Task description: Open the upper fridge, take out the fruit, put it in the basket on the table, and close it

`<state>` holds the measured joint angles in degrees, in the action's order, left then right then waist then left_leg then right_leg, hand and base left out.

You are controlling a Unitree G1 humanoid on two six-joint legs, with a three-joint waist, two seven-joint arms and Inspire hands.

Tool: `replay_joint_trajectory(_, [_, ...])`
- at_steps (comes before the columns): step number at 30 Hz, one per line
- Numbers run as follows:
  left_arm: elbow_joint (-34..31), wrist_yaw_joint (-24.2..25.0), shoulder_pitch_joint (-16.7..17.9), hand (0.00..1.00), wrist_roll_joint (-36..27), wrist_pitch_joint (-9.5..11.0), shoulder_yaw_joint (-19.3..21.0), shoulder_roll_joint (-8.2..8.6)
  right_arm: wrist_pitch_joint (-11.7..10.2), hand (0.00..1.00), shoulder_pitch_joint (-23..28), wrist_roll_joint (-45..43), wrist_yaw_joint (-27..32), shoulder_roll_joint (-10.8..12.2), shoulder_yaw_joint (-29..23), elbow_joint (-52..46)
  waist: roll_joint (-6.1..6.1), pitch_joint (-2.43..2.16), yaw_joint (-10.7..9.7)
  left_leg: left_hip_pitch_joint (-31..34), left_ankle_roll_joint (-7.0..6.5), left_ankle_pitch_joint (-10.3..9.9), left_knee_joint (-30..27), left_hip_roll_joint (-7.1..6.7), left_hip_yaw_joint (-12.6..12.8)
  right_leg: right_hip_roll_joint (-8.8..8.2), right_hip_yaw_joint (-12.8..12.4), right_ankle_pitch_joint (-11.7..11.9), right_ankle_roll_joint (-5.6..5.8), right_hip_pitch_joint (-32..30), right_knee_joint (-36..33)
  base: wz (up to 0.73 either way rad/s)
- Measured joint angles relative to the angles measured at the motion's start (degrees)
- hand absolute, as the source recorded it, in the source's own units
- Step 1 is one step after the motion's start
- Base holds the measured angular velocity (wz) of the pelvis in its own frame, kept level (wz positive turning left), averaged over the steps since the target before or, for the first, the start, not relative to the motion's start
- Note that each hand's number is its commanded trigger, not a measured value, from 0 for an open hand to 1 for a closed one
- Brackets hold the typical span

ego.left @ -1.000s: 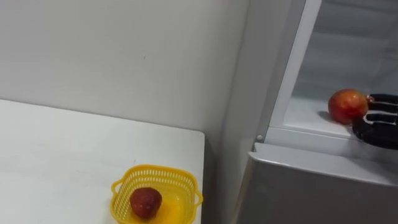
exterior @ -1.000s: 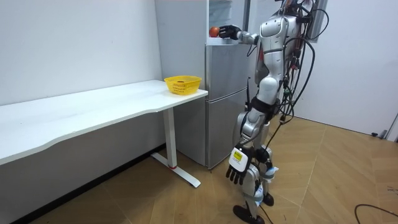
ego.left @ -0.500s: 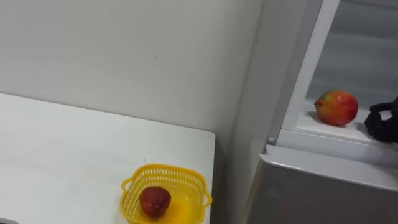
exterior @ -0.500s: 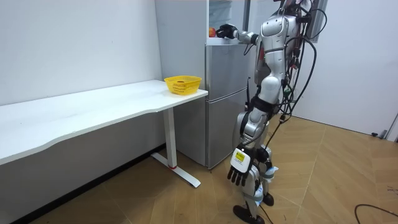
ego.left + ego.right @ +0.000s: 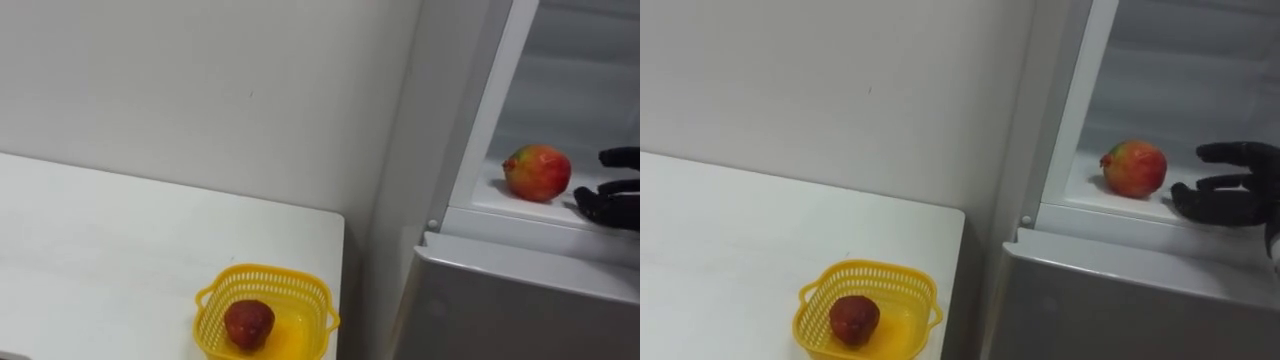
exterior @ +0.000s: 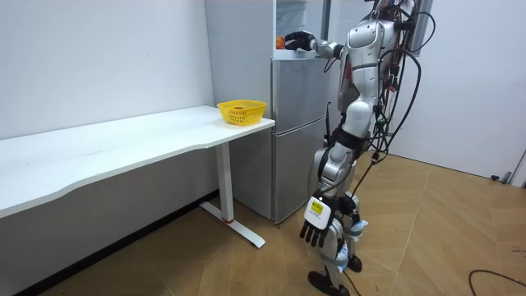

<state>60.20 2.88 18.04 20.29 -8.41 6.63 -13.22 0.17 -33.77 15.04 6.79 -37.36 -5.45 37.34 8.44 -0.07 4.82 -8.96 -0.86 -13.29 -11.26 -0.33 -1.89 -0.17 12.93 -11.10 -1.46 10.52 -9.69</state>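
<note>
Right eye view: the fruit (image 5: 1133,167) is being borne by the upper fridge shelf (image 5: 1090,205), not yet taken. The right hand (image 5: 1230,203) is being held just beside it, fingers apart, nothing clasped. Grasping and lifting out are remaining.

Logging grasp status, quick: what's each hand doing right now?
Left hand: open, hanging at the robot's side, empty.
Right hand: open, beside the fruit in the fridge, apart from it.

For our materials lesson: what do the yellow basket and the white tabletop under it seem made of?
Yellow basket: probably moulded plastic, slightly glossy; its even bright colour and slotted lattice walls suggest that. White tabletop: smooth, matt, likely laminated board, but that is a guess.
</note>
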Motion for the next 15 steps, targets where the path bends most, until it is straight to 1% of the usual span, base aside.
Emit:
replay_joint_trajectory(6, [0.0, 0.03, -0.1, 0.0, 0.07, -0.09, 0.0, 0.0, 0.15, 0.0, 0.0, 0.04, -0.08, 0.0, 0.02, 0.0, -0.11, 0.0, -0.01, -0.26, 0.0, 0.0, 0.07, 0.0, 0.0, 0.0, 0.0, 0.0, 0.0, 0.24, 0.03, 0.0])
replay_joint_trajectory(11, [0.0, 0.03, -0.77, 0.0, 0.11, -0.37, 0.02, -0.01, 1.1, 0.0, 0.0, -0.11, 0.07, 0.0, 0.1, -0.05, -0.23, -0.09, 0.0, -0.22, 0.0, 0.0, 0.08, 0.01, 0.17, 0.0, 0.13, 0.0, 0.0, 0.22, 0.01, 0.0])
replay_joint_trajectory(12, [-0.02, 0.03, -0.86, 0.0, 0.16, -0.39, 0.02, -0.01, 1.19, 0.0, 0.0, -0.11, 0.07, 0.0, 0.1, -0.06, -0.31, -0.18, 0.01, -0.19, 0.0, 0.0, 0.08, 0.01, 0.24, 0.0, 0.13, 0.0, 0.0, 0.16, -0.01, 0.0])
replay_joint_trajectory(14, [-0.02, 0.04, -1.0, 0.0, 0.23, -0.4, 0.02, -0.01, 1.21, 0.0, 0.0, -0.12, 0.01, 0.0, 0.1, -0.21, -0.45, -0.5, 0.03, -0.03, 0.0, 0.0, 0.08, 0.01, 0.29, 0.0, 0.11, 0.0, 0.0, -0.06, -0.09, 0.0])
replay_joint_trajectory(15, [-0.09, 0.03, -1.01, 0.0, 0.23, -0.39, 0.02, -0.01, 1.31, 0.0, -0.01, 0.4, -0.04, 0.0, 0.11, -0.66, -0.58, -0.75, 0.02, 0.22, 0.0, 0.0, -0.01, 0.02, 0.37, 0.0, 0.06, 0.0, 0.0, -0.28, -0.17, 0.0])
